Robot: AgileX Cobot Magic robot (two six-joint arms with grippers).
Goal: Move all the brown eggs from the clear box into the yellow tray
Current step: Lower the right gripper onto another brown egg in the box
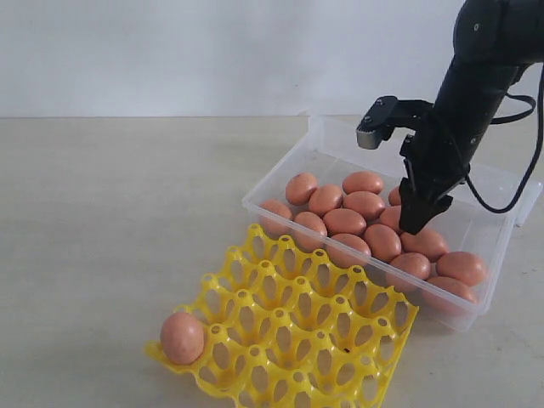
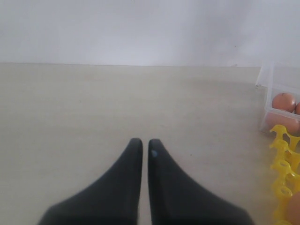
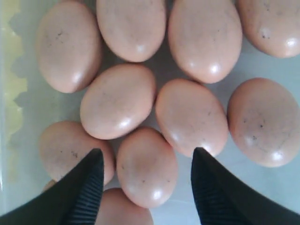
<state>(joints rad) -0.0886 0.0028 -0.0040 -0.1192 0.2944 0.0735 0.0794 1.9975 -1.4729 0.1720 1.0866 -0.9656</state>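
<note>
Several brown eggs (image 1: 344, 221) lie packed in the clear box (image 1: 493, 223) at the right. One more brown egg (image 1: 182, 337) sits in the near left corner cup of the yellow tray (image 1: 289, 331), which lies in front of the box. My right gripper (image 3: 146, 157) hangs open just above the eggs inside the box (image 1: 422, 217), its fingers on either side of one egg (image 3: 146, 166) without touching it. My left gripper (image 2: 145, 143) is shut on nothing, high over bare table; it is out of the exterior view.
The box's hinged lid (image 1: 527, 194) lies open behind the box at the far right. The tray's edge (image 2: 283, 154) and the box corner (image 2: 277, 101) show at the side of the left wrist view. Bare beige table (image 1: 119, 212) spreads to the left.
</note>
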